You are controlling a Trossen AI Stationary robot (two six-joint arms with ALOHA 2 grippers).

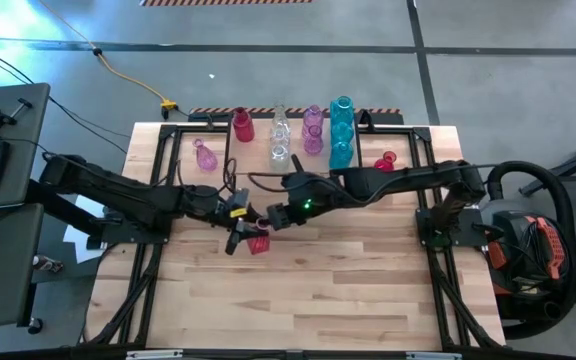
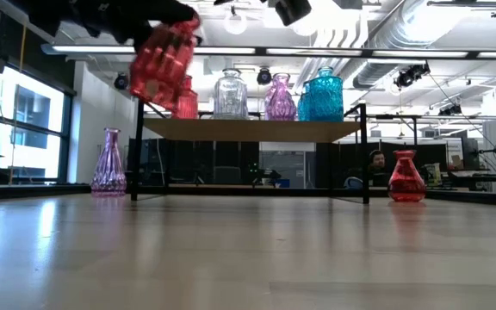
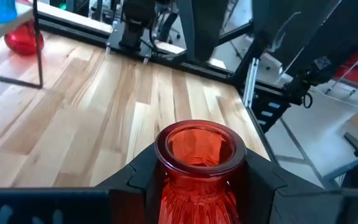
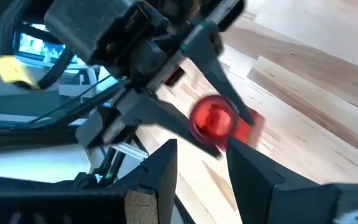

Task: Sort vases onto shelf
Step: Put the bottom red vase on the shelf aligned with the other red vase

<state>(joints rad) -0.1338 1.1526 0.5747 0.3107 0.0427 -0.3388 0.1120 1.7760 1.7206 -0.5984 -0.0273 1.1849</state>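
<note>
Table point(image 1: 298, 290): a plank-topped surface is being used, with both dark arms being reached over its middle
Shelf point(image 2: 250, 129): a low wood-topped platform on thin black legs is being seen at the table's far side
Vases on the shelf: a red vase point(image 1: 242, 125), clear vases point(image 1: 280, 128), purple vases point(image 1: 313, 128) and teal vases point(image 1: 342, 130) are being kept in rows on the shelf top
Vases off the shelf: a pink vase point(image 1: 205, 156) is being left on the table near the shelf's left end, a small red vase point(image 1: 386, 161) near its right end
Held vase point(image 3: 196, 168): a ribbed red one is being held above the table's middle, tilted in the low view, its open mouth being seen between dark fingers
Left gripper point(image 1: 240, 238): its jaws are being kept closed around the held vase
Right gripper point(image 1: 276, 217): it is being kept just beside the held vase, jaws parted and gripping nothing
</note>
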